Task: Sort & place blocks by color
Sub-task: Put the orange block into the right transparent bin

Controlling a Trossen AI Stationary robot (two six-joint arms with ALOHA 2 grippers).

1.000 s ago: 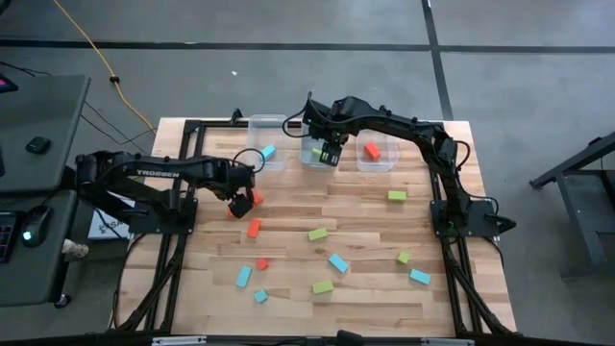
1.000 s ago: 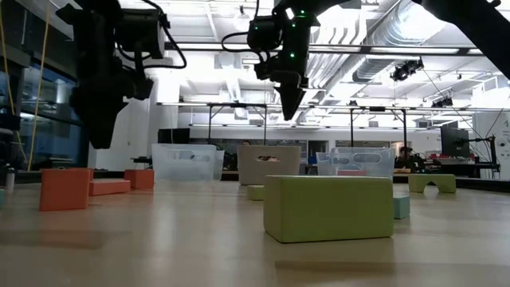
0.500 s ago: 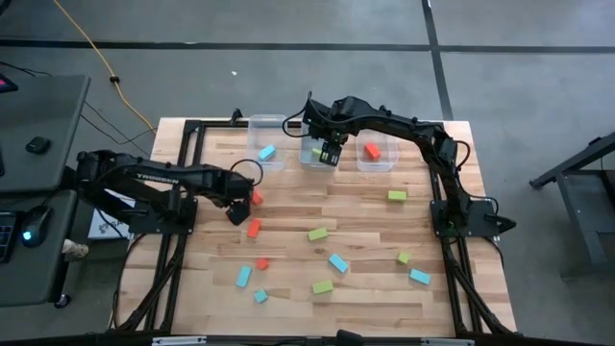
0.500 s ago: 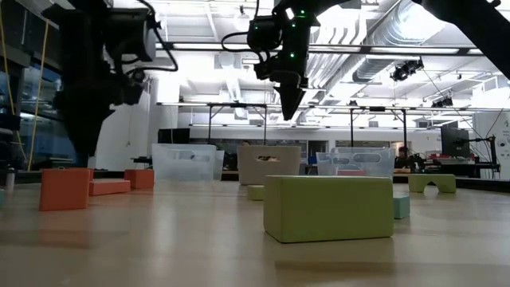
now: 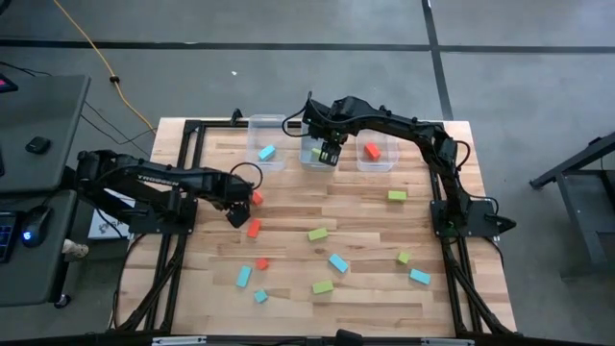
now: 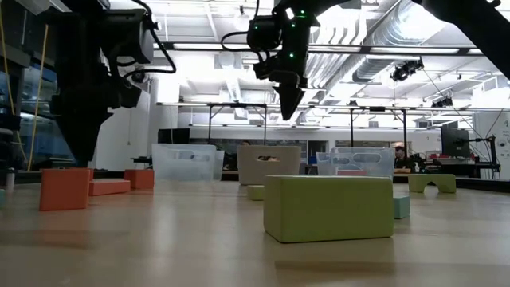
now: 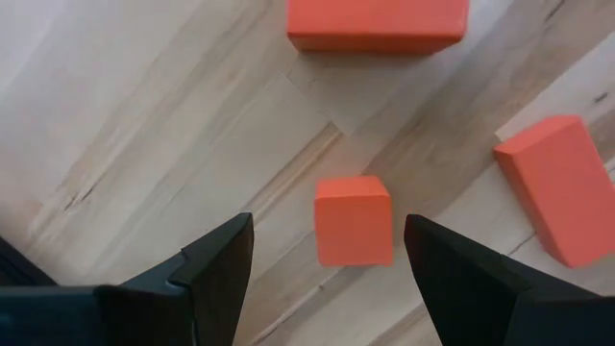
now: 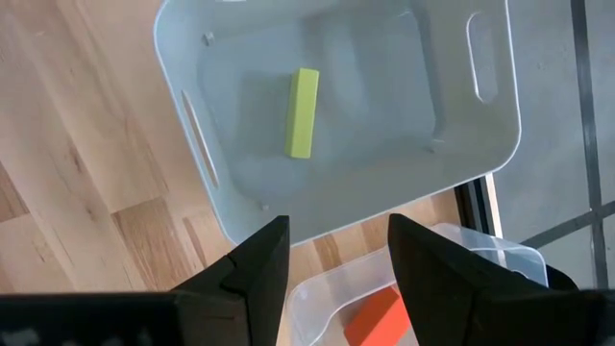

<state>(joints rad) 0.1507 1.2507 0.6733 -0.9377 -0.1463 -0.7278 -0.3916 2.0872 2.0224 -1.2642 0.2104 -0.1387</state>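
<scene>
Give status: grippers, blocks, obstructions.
Left gripper open over red cube, empty. Right gripper open above middle bin, green block inside. Nothing blocking the cube.

Red-orange blocks: you have four loose at table left, one binned.
Light blue blocks: four scattered near the front, one binned.
Lime green blocks: four spread mid-table, one bar binned.

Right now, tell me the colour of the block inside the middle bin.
Lime green: one bar in the middle bin, clearest in the right wrist view.

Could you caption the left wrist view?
Open left gripper poised above a small red-orange cube on the wooden table.
</scene>
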